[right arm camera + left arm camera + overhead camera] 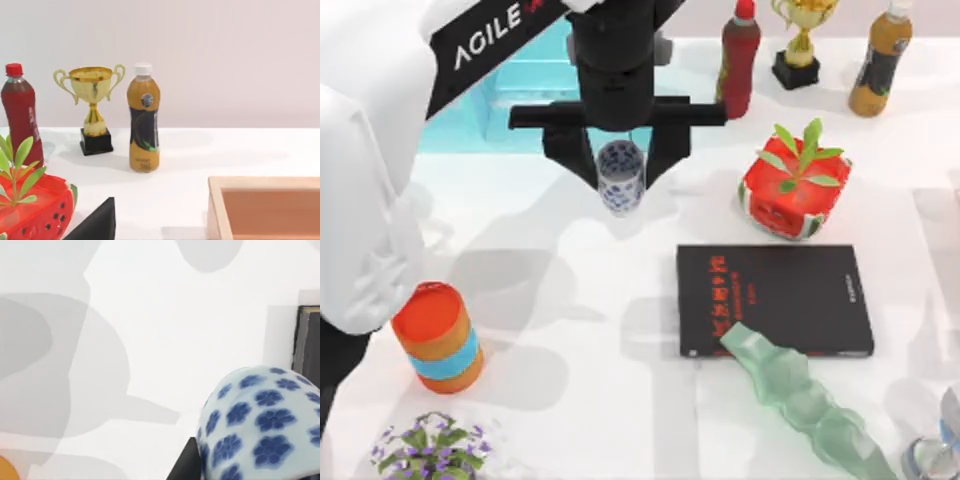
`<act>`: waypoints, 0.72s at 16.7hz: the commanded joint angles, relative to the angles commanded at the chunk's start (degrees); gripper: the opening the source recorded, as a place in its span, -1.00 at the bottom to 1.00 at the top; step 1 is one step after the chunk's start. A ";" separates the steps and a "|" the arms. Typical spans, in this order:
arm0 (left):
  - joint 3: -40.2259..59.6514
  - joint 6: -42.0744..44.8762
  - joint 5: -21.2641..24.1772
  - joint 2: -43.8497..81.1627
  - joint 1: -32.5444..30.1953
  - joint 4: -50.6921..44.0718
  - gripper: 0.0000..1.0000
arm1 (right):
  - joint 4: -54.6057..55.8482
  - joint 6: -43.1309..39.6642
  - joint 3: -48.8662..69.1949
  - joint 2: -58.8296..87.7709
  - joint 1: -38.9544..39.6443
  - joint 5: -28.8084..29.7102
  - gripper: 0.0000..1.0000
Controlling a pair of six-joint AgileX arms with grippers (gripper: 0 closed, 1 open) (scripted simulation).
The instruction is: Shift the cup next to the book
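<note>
The cup (620,178), small and white with blue flowers, sits between the black fingers of my left gripper (619,165), which is shut on it above the table's back middle. In the left wrist view the cup (260,425) looms close, with one finger (186,464) beside it. The book (775,298), black with red lettering, lies flat to the right of the cup and nearer the front; its corner (309,340) shows past the cup. My right arm (940,448) is parked at the front right corner.
A pale green ridged piece (800,398) lies across the book's front edge. A watermelon planter (794,185) stands behind the book. An orange cylinder (438,336) stands front left, a flower pot (430,448) below it. Bottles (739,58) (880,62), a trophy (798,45) and a blue bin (520,95) line the back.
</note>
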 joint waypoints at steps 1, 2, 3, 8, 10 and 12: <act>-0.52 -0.76 0.19 0.22 -0.39 -0.20 -1.00 | 0.00 0.00 0.00 0.00 0.00 0.00 1.00; -0.82 -1.10 0.29 0.30 -0.57 -0.28 -1.00 | 0.00 0.00 0.00 0.00 0.00 0.00 1.00; -0.96 -1.26 0.33 0.34 -0.65 -0.32 -1.00 | 0.00 0.00 0.00 0.00 0.00 0.00 1.00; -0.84 -1.11 0.28 0.27 -0.35 -0.25 -1.00 | 0.00 0.00 0.00 0.00 0.00 0.00 1.00; -1.79 -0.98 0.29 -0.01 -0.40 0.69 -1.00 | 0.00 0.00 0.00 0.00 0.00 0.00 1.00; -5.07 -0.98 0.29 -0.19 -0.46 3.92 -1.00 | 0.00 0.00 0.00 0.00 0.00 0.00 1.00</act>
